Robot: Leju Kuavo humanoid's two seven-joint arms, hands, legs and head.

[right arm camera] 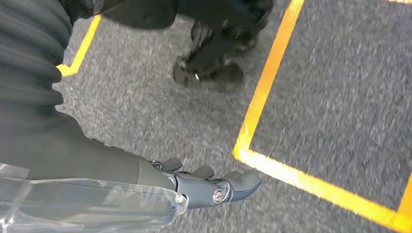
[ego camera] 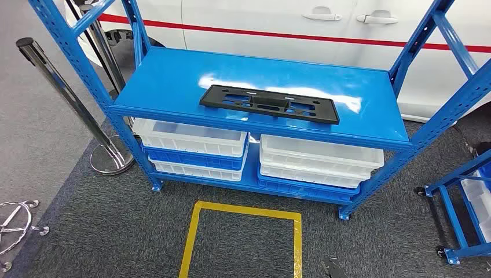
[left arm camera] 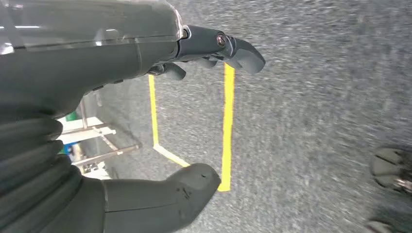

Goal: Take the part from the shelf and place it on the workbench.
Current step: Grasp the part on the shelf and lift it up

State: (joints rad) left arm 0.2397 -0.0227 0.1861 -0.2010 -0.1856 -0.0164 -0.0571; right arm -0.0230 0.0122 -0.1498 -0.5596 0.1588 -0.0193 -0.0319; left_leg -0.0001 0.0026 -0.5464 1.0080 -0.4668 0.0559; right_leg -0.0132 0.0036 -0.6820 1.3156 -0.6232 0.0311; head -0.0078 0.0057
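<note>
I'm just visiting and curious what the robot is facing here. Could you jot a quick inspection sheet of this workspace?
Surface: blue shelf, top level glossy, bare apart from the part.
Job's things: black part lying flat on the top level, untouched.
Clutter: white and blue bins stacked on the lower level.
Hands: left hand and right hand hang above the carpet, fingers apart, holding nothing.
Cables: nothing seen.
Surroundings: yellow floor square, chrome post, white car, blue cart.

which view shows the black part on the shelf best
The head view: the black part lies flat and unobstructed on the blue shelf. Both wrist views face carpet and yellow floor tape, without the part.
</note>
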